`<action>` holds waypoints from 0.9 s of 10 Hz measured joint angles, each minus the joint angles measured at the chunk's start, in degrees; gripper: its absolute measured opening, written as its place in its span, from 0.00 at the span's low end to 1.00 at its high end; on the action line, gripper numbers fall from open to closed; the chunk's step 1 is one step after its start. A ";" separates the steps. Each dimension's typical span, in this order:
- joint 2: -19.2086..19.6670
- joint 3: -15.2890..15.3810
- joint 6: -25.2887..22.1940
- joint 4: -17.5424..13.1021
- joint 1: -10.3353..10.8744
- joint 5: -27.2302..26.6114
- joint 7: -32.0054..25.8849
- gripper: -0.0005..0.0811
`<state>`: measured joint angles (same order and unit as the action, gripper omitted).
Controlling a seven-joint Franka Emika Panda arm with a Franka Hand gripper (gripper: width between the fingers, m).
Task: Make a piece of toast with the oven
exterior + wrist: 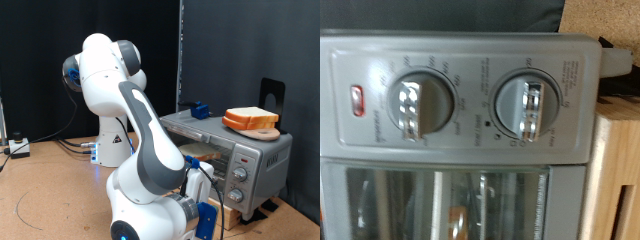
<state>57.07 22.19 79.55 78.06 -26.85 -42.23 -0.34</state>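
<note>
Closest to the exterior camera, one white arm bends down at the near edge, its gripper (203, 215) just beside the oven's (200, 135) knob panel; whether its fingers are spread or closed cannot be told. Two round knobs (416, 102) fill the wrist view. One piece of toast (200, 150) lies inside on the rack, and two slices (250, 117) on a round wooden board (262, 132) sit on the oven's top at far right.
</note>
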 joint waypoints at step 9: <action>-3.28 0.53 7.80 9.67 0.74 -3.54 -6.34 1.00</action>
<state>53.79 22.72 87.34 87.74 -26.11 -45.77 -6.68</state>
